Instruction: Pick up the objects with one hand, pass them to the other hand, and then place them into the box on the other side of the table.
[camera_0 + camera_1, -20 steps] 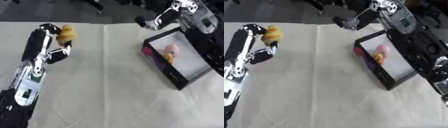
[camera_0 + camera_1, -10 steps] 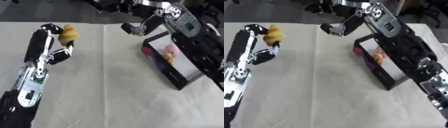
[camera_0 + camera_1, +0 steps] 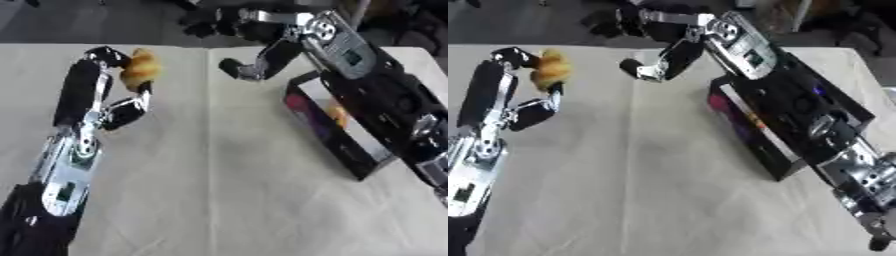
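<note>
A yellow-orange, bread-like object (image 3: 141,69) is held up over the table's far left, and my left hand (image 3: 112,102) is shut on it, fingers and thumb curled round it. My right hand (image 3: 242,69) hangs over the cloth near the far middle, a short way right of the object and apart from it. Its fingers are relaxed and hold nothing. The black box (image 3: 331,144) stands at the right, largely hidden by my right forearm. A pink thing (image 3: 297,103) and an orange thing (image 3: 338,116) show inside it.
A cream cloth (image 3: 219,190) with a centre fold covers the table. Beyond the far edge lies dark floor with chair bases (image 3: 203,22). My right arm (image 3: 385,100) runs diagonally over the box toward the lower right.
My right hand has swung left from above the box's far corner out over the cloth, toward my left hand. The left hand still holds the yellow object in about the same place.
</note>
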Controlling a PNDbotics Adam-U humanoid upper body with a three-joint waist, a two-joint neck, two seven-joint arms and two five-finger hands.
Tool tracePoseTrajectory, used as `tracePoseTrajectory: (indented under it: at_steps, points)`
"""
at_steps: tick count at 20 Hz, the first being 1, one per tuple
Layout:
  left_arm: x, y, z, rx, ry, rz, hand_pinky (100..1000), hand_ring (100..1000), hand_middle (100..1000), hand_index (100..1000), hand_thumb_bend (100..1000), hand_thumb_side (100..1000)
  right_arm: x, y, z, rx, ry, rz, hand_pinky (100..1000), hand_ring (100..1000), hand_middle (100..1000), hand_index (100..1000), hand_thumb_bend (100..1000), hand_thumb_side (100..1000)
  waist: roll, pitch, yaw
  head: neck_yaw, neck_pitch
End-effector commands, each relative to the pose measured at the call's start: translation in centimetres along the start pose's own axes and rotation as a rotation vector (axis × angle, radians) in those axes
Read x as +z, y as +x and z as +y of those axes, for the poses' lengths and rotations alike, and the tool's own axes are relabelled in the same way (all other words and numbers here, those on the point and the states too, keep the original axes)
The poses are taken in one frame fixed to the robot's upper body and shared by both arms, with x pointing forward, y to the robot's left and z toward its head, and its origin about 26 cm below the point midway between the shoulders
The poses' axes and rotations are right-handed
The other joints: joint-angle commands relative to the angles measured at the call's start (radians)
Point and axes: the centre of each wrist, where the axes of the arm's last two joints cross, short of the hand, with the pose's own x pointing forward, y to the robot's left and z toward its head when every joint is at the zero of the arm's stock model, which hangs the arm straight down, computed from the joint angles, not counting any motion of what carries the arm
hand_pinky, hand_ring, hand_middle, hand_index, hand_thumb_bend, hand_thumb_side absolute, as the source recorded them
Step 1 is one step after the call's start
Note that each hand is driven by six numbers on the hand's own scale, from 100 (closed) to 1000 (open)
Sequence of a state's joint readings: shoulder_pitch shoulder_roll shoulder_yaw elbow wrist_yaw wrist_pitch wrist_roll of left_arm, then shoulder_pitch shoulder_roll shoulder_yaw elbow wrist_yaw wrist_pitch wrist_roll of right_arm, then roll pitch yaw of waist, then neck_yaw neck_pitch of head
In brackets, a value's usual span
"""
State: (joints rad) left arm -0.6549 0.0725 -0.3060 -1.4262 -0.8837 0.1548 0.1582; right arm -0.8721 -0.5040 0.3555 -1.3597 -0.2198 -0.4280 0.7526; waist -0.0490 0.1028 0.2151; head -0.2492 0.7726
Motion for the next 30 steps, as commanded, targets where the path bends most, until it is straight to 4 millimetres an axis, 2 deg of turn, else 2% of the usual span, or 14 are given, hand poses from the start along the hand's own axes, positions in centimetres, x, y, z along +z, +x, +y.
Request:
tracePoseTrajectory:
  at_steps: [1,10,19,30]
  points:
    - [-0.5,1.1,0.5,-0.012,0.041,-0.048,763,675,553,531,104,100,-0.6,0.5,-0.9,0.129,0.124,-0.069,1000,1000,1000,1000,100,198,-0.011,-0.006,0.001,-0.003,-0.003]
    - [-0.7,2.1,0.1,-0.027,0.063,-0.104,764,675,554,532,111,100,-1.7,-0.4,-0.5,0.152,0.131,-0.024,1000,1000,1000,1000,100,199,-0.006,0.001,0.011,-0.017,-0.003]
    - [-0.6,3.6,0.3,-0.007,0.065,-0.170,763,673,553,531,126,100,-1.6,-1.8,0.1,0.163,0.105,0.055,1000,1000,1000,1000,100,199,-0.001,0.009,0.020,-0.039,-0.003]
    - [-0.5,4.9,0.3,-0.016,0.072,-0.237,761,667,543,525,149,100,-1.7,-2.5,0.5,0.133,0.098,0.090,1000,1000,1000,1000,100,198,0.002,0.015,0.029,-0.060,-0.003]
